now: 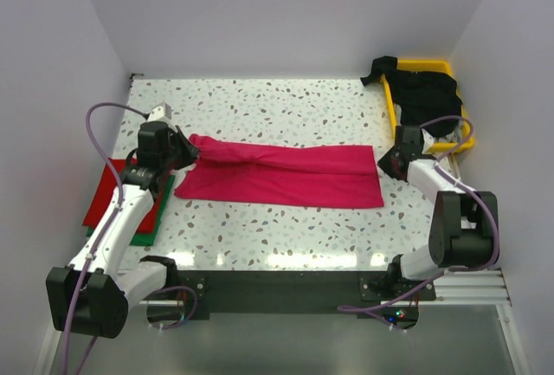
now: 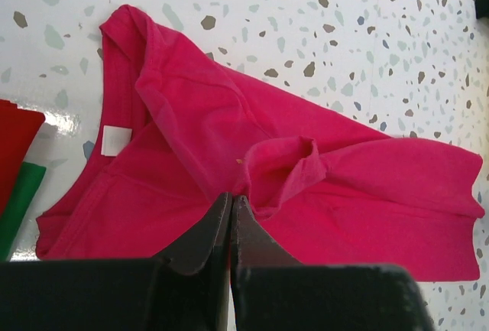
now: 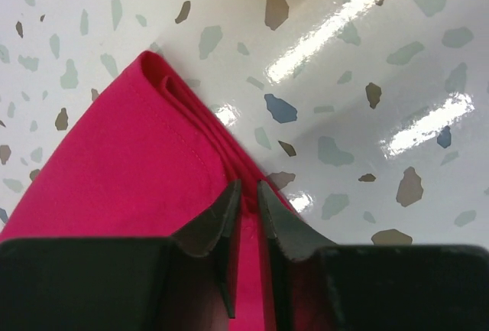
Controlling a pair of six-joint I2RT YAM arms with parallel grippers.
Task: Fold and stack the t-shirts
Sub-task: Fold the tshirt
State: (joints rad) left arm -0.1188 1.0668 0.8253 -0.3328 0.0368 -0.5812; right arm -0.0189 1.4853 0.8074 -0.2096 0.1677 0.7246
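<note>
Illumination: bright, even, from overhead. Glare: white patches on the table (image 1: pixel 260 98) along the edge nearer the arm bases than the magenta-pink t-shirt (image 1: pixel 286 176), and strong streaks right of the t-shirt in the right wrist view. Shadows: faint and soft at the t-shirt's folds. Left gripper (image 2: pixel 231 199) and right gripper (image 3: pixel 246 187), at the t-shirt's edge: black, underexposed, soft-edged.

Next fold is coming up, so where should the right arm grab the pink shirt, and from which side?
Take the pink shirt at its right hem edge, coming in from the right. The layers there lie stacked flat and end in a clean edge, with bare table just beyond it, so the jaws can slide on low.
</note>
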